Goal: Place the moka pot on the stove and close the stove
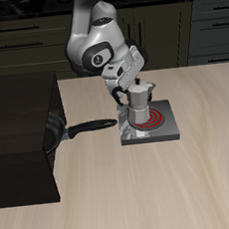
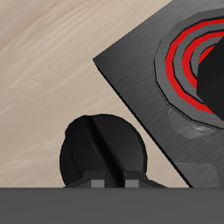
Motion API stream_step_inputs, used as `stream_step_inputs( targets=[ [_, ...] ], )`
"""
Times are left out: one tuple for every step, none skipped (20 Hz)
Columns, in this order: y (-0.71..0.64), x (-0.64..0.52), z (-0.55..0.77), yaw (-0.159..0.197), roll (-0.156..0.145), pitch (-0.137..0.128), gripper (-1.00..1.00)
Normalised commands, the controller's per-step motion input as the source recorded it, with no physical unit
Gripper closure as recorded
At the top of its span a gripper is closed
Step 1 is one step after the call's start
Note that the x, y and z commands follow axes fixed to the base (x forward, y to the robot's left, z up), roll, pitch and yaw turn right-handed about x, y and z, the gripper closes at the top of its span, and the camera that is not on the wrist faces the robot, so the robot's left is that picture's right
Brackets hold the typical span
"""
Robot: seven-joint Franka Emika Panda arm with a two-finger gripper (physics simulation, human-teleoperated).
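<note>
Where pot hides it, hand (image 1: 131, 82) grip unreadable | moka pot (image 1: 139, 108) on stove (image 1: 169, 131)

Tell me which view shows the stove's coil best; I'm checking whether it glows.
The wrist view: the coil shows large, its red rings clear on the stove. In the exterior view the moka pot covers part of the coil, small but also red.

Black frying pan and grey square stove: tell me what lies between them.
In the exterior view, only the black frying pan's long handle crosses the bare wooden table, its tip ending near the grey square stove's edge. Nothing else sits there.
</note>
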Motion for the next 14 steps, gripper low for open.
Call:
stream_step_inputs(
  targets=[
    [0.01, -0.05, -0.02, 0.000, 0.002, -0.012, 1.00],
    [0.05, -0.04, -0.10, -0.001, 0.044, 0.045, 1.00],
    [-0.02, 0.01, -0.04, 0.009, 0.005, 0.053, 1.00],
    [-0.04, -0.02, -0.03, 0.005, -0.016, 0.000, 1.00],
    [0.01, -0.03, -0.08, 0.004, 0.024, 0.017, 1.00],
    [0.03, -0.08, -0.04, 0.022, 0.041, 0.009, 1.00],
    [0.07, -0.13, -0.04, 0.159, -0.007, -0.035, 1.00],
    [0.01, -0.10, -0.03, -0.053, -0.003, 0.029, 1.00],
    [0.13, -0.18, 0.05, 0.026, 0.002, -0.013, -1.00],
    [0.17, -0.04, -0.04, 0.073, 0.056, 0.039, -1.00],
    [-0.01, -0.15, 0.29, 0.009, -0.078, -0.015, -1.00],
    [-0.08, 0.12, 0.05, 0.050, -0.064, 0.009, -1.00],
    [-0.02, 0.13, -0.02, 0.143, -0.165, 0.135, -1.00],
    [-0.11, 0.18, -0.05, 0.088, -0.116, 0.011, -1.00]
  ],
)
